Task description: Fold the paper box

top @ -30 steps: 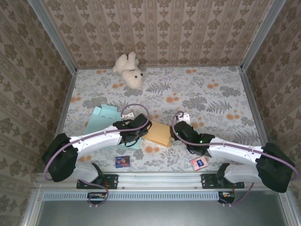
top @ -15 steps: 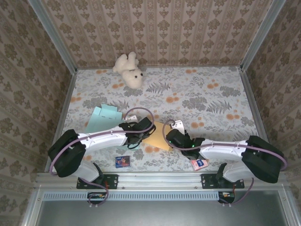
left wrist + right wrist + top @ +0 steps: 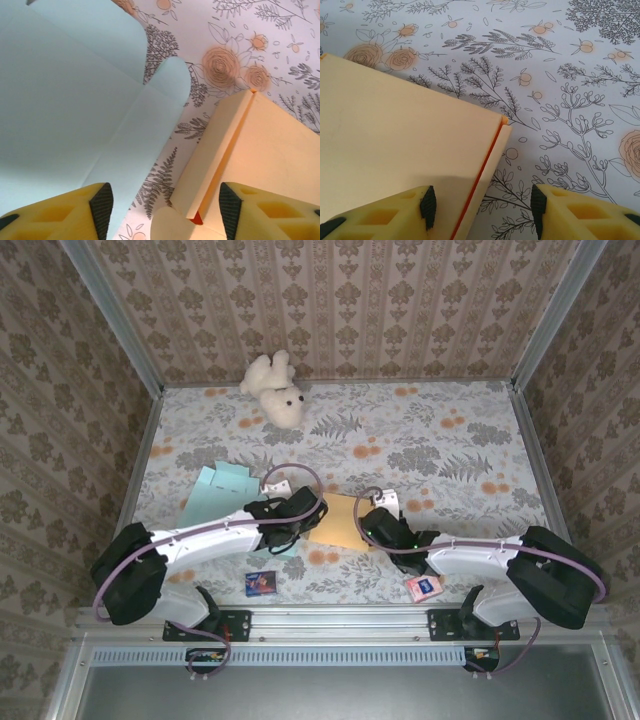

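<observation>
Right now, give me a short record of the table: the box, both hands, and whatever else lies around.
box: orange paper box, lying flat between the two hands
left hand: left hand open, low over the box's left edge
right hand: right hand open, low over the box's right edge
other paper: light blue box blank, flat, left of the orange box
far side: white teddy bear

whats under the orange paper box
The orange paper box lies on the floral tablecloth, and nothing pokes out at its visible edges. Anything beneath its middle is covered by the box itself.
</observation>
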`<state>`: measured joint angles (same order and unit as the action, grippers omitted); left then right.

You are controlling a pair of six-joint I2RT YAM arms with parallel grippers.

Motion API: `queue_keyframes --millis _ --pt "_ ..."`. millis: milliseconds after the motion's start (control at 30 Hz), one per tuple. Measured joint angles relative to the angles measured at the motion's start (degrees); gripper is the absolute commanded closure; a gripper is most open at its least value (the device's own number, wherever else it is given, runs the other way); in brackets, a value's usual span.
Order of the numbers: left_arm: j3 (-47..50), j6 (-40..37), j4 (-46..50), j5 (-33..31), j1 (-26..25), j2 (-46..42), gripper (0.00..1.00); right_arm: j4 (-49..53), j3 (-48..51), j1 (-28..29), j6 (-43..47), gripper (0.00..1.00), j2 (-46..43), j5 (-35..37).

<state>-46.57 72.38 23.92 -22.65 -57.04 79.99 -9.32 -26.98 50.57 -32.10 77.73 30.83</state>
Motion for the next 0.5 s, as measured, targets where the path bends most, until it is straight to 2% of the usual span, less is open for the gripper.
queue_keyframes --millis 167,233,267,500 --pt "-0.81 0.39 0.98 2.05 0.0 1.05 0.23 -1.79 0.7 -0.59 0.22 0.45 0.02 -0.87" --pt "-1.77 1.38 1.73 2.71 0.0 2.19 0.12 -2.4 0.98 -0.7 0.24 0.45 0.02 -1.07" --pt "-2.32 2.05 2.01 3.08 0.0 2.69 0.01 -2.64 1.07 -0.72 0.24 0.45 0.0 -1.22" --pt "-3.02 5.66 1.36 5.84 -0.07 3.67 0.0 -4.44 1.99 -0.81 0.15 0.45 0.0 -1.73"
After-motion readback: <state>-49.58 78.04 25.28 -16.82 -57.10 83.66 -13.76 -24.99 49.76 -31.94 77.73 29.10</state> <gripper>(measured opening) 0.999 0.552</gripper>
